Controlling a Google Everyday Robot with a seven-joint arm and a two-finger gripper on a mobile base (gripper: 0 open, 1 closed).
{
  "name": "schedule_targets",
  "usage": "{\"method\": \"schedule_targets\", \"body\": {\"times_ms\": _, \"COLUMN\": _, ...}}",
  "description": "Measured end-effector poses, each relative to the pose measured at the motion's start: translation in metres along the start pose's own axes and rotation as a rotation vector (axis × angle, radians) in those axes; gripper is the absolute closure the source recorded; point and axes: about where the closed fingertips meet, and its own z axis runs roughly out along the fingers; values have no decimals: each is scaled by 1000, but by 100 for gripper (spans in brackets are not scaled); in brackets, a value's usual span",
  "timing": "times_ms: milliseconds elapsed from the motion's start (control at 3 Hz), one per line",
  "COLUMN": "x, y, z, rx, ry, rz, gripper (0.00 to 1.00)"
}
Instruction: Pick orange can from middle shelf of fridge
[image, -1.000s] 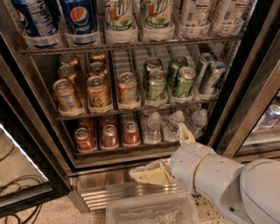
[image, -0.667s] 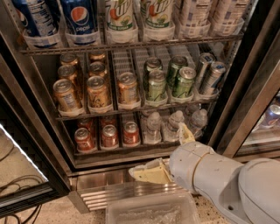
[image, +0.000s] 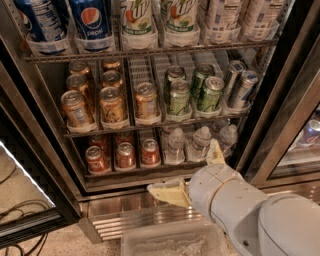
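Observation:
The fridge (image: 46, 145) stands open in front of me. Its middle shelf (image: 150, 125) is a wire rack with clear lanes. Several orange cans stand on its left half, with three in front: left (image: 76, 109), middle (image: 111, 105) and right (image: 146, 100). Green and silver-blue cans (image: 178, 97) fill the right half. My gripper (image: 182, 166) is open and empty, low in front of the fridge's bottom shelf and below the middle shelf, right of the orange cans. One finger (image: 167, 192) points left, the other (image: 215, 152) points up.
Soda cans stand on the top rack. Red cans (image: 125, 155) and water bottles (image: 200, 143) fill the bottom rack. The ribbed steel base (image: 130, 220) lies below, and a clear plastic tray (image: 170, 243) sits at my feet. The glass door (image: 20, 200) hangs open at the left.
My gripper has turned slightly in front of the bottom shelf. The cans have not moved.

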Motion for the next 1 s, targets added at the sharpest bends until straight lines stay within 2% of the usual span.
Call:
{"method": "schedule_targets", "body": {"times_ms": 333, "x": 2, "y": -28, "z": 1, "rx": 146, "ry": 6, "rz": 41, "gripper": 0}}
{"method": "schedule_targets", "body": {"times_ms": 667, "x": 26, "y": -52, "z": -4, "rx": 268, "ry": 23, "rz": 74, "gripper": 0}}
{"method": "schedule_targets", "body": {"times_ms": 1000, "x": 33, "y": -22, "z": 14, "rx": 248, "ry": -25, "rz": 27, "gripper": 0}}
